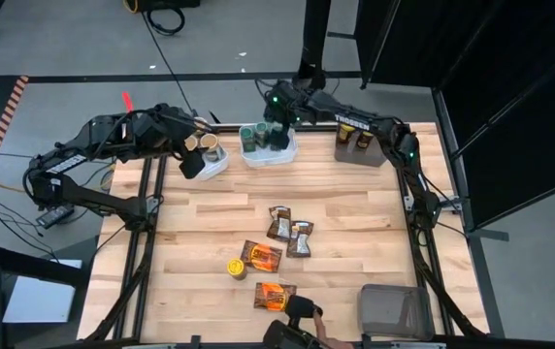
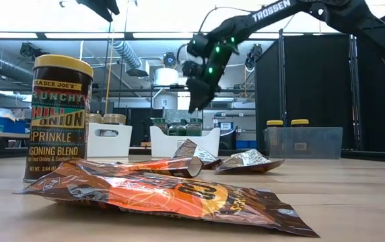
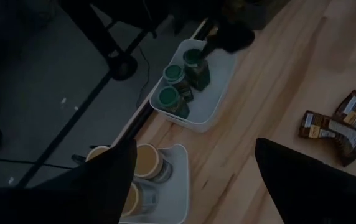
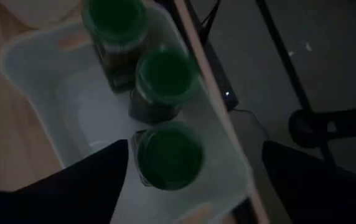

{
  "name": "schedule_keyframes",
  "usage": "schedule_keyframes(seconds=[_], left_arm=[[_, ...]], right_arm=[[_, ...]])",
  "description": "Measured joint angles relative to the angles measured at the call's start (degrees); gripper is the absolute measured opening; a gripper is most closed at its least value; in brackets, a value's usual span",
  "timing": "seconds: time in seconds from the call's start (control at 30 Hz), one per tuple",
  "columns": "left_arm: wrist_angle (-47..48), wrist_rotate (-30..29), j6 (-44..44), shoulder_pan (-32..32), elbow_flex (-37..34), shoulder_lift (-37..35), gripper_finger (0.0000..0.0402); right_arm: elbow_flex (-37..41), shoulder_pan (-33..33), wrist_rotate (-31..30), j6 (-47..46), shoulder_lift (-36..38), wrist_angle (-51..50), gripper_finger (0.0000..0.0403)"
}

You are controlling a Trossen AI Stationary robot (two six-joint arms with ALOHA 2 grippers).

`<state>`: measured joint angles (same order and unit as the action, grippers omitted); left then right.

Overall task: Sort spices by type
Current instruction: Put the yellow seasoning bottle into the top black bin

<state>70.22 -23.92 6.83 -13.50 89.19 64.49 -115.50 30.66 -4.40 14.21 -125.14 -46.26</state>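
Note:
Three green-lidded jars (image 4: 165, 71) stand in a white tub (image 1: 266, 150) at the table's far edge. My right gripper (image 4: 195, 149) hangs open above them, its fingers on either side of one jar (image 4: 168, 155) without touching it. Tan-lidded jars (image 3: 147, 162) stand in a second white tub (image 1: 212, 155) to the left. My left gripper (image 3: 195, 146) hovers open above that tub, well clear. Several orange-and-brown foil packets (image 1: 279, 223) lie flat mid-table. A yellow-lidded jar (image 1: 237, 267) stands upright beside them.
A grey-brown bin (image 1: 360, 145) with yellow-lidded jars sits at the far right, and another bin (image 1: 394, 308) at the near right corner. A person's hand (image 1: 303, 310) reaches over the near edge beside the nearest packet (image 1: 275, 294). Bare wood lies left of the packets.

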Motion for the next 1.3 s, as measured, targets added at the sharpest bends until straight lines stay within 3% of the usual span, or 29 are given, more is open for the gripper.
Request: schedule_keyframes(seconds=[0.13,0.27,0.4,0.53,0.77,0.97,1.17,1.3], left_arm=[[0.0,2.2,-0.4,0.0,0.0,0.0,0.0333],[0.0,7.4,-1.2,0.1,0.0,0.0,0.0332],[0.1,7.1,-3.2,0.2,0.0,0.0,0.0332],[0.0,6.1,-4.8,0.3,0.0,0.0,0.0332],[0.0,4.7,-5.3,0.3,0.0,0.0,0.0332],[0.0,4.3,-5.3,0.3,0.0,0.0,0.0332],[0.3,4.2,-5.1,0.3,0.0,0.0,0.0332],[0.5,4.0,-4.9,0.2,-0.2,0.0,0.0332]], right_arm=[[-9.7,-0.5,2.0,2.9,0.0,-7.8,0.0342],[-19.6,-2.0,10.9,5.1,0.2,-16.0,0.0317],[-16.8,-8.4,19.2,6.6,4.8,-16.2,0.0309],[-16.5,-18.5,15.6,8.6,4.8,-19.3,0.031],[-16.7,-32.6,3.8,8.1,3.5,-7.9,0.0314],[-16.6,-38.8,4.0,-2.8,2.2,0.3,0.0312],[-16.6,-43.0,4.6,-6.6,-1.7,5.6,0.0313],[-16.6,-44.4,8.6,-9.1,-4.7,6.4,0.0312]])
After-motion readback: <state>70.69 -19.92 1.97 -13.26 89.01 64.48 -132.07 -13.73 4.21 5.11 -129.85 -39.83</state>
